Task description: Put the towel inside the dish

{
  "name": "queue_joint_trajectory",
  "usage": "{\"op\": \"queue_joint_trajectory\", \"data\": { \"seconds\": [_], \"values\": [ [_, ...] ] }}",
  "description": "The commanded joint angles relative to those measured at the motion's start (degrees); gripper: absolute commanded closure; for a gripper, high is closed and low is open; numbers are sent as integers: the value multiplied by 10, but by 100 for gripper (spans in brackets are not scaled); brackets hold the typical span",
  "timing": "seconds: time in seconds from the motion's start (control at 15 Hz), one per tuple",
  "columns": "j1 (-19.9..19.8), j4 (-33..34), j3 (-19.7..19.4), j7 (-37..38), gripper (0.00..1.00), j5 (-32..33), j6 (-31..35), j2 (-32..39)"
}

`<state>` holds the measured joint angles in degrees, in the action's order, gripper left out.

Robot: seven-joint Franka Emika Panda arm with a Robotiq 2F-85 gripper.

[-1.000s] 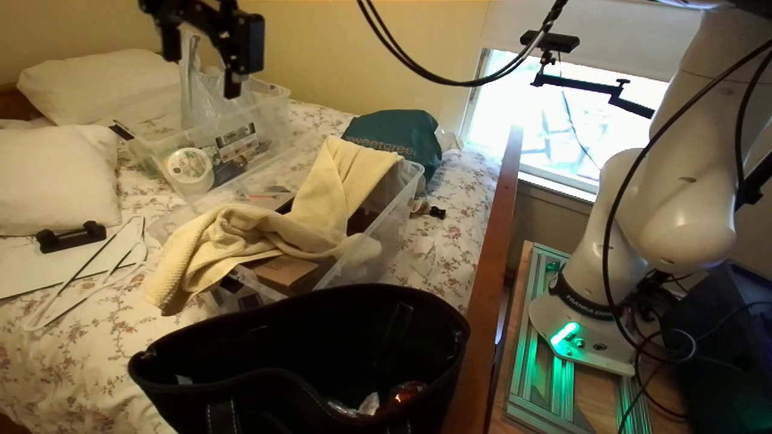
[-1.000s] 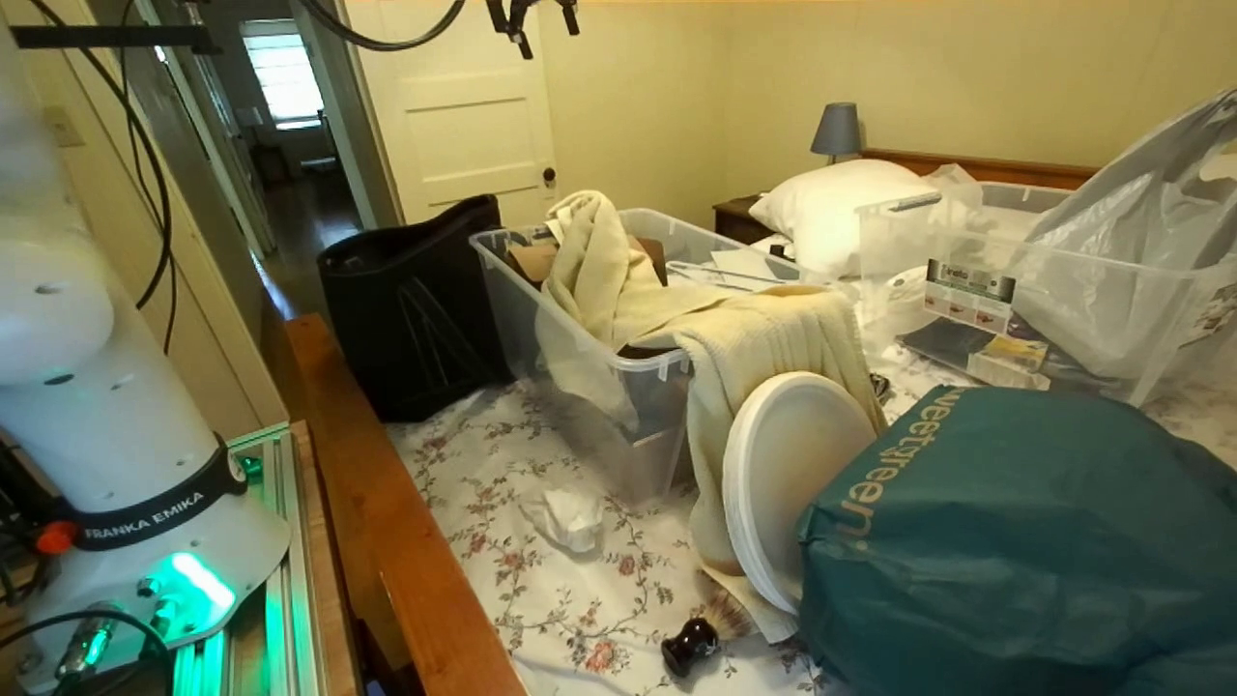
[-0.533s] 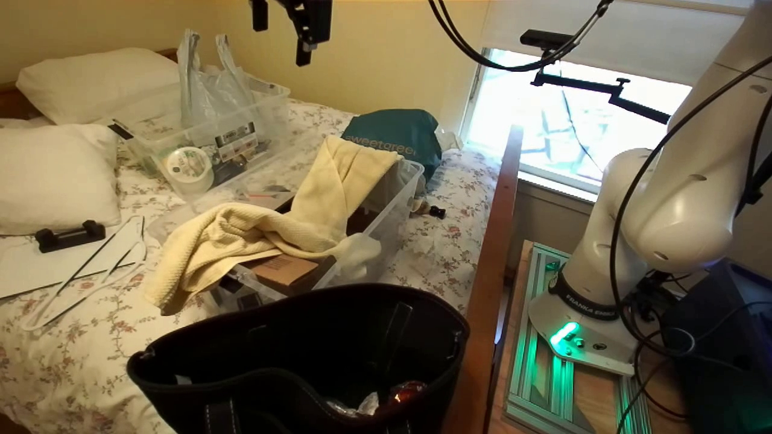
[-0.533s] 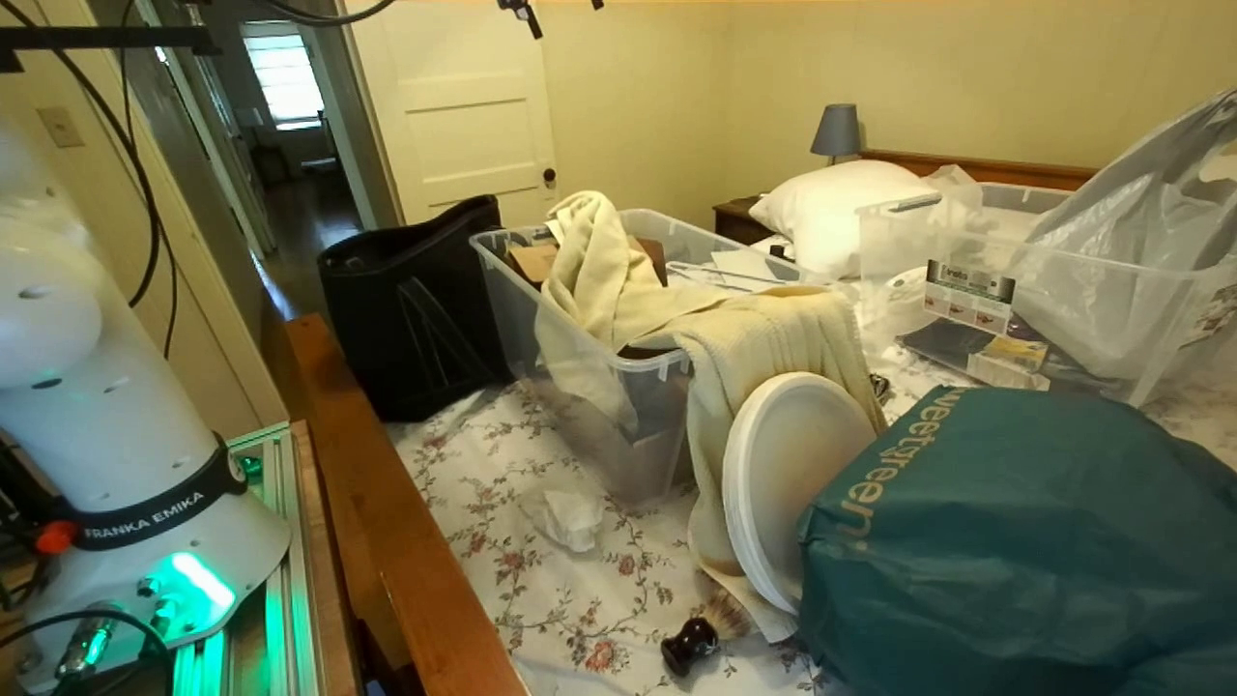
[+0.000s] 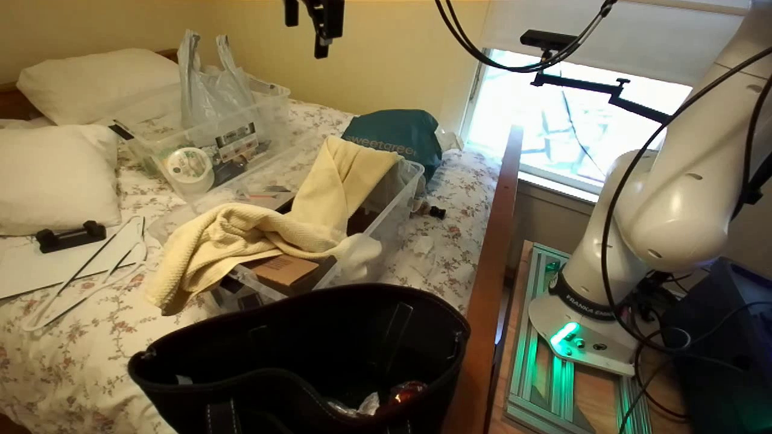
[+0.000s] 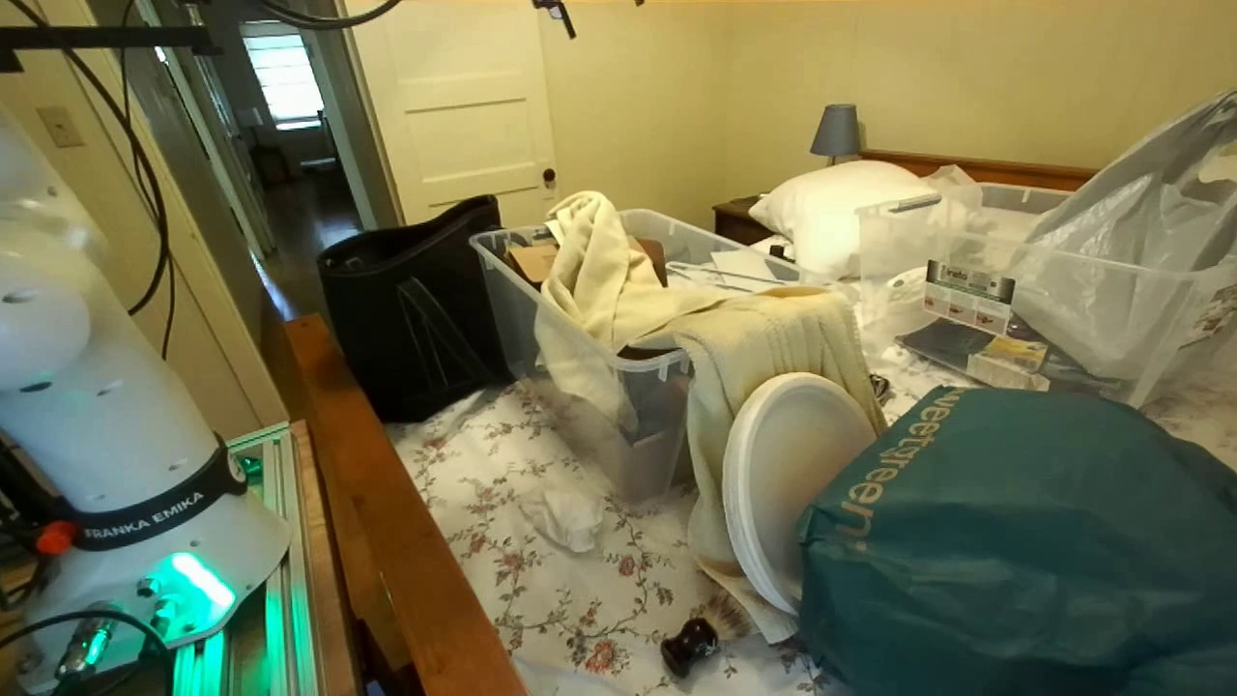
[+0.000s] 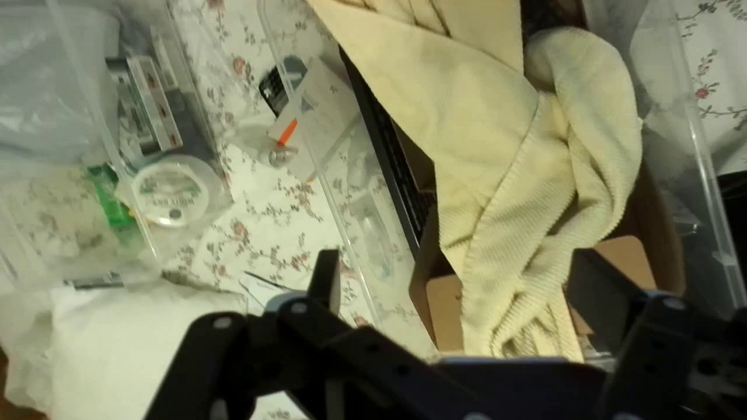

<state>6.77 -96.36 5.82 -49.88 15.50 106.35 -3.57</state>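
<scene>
The pale yellow towel (image 5: pixel 325 187) (image 6: pixel 763 329) lies rumpled across a clear plastic bin (image 5: pixel 395 220) (image 6: pixel 662 454), with its ends hanging over the rim. In the wrist view the towel (image 7: pixel 496 157) runs down over the bin's boxes, and the bin's rim (image 7: pixel 700 140) shows at the right. My gripper (image 7: pixel 458 268) is open and empty, high above the towel, with the towel's lower part appearing between its fingers. The gripper (image 5: pixel 306 36) is at the top edge in an exterior view and mostly cut off in an exterior view (image 6: pixel 594 14). A white round dish leans against the towel.
A black bag (image 5: pixel 301 343) (image 6: pixel 416 319) stands against the bin. A green bag (image 5: pixel 395 135) (image 6: pixel 1015 541) and a white round dish (image 6: pixel 797 493) lean beside it. A second clear bin (image 5: pixel 265 99) holds a grey plastic bag. A wooden bed rail (image 5: pixel 491 271) separates bed and robot base.
My gripper has moved up and to the right in both exterior views, away from the grey plastic bag. The arm has shifted with it. The towel and bins have not moved.
</scene>
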Motion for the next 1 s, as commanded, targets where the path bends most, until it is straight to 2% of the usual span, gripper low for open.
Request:
{"op": "queue_joint_trajectory", "data": {
  "seconds": [0.0, 0.4, 0.8, 0.87, 0.93],
  "values": [
    [-45, -52, -44, 38, 0, 15, 21, -32],
    [-116, -141, -124, 108, 0, -13, 105, -53],
    [-162, -220, -179, 177, 0, -10, 246, -35],
    [-153, -188, -171, 152, 0, -7, 204, -30],
    [-157, -196, -175, 153, 0, -6, 213, -28]
  ]
}}
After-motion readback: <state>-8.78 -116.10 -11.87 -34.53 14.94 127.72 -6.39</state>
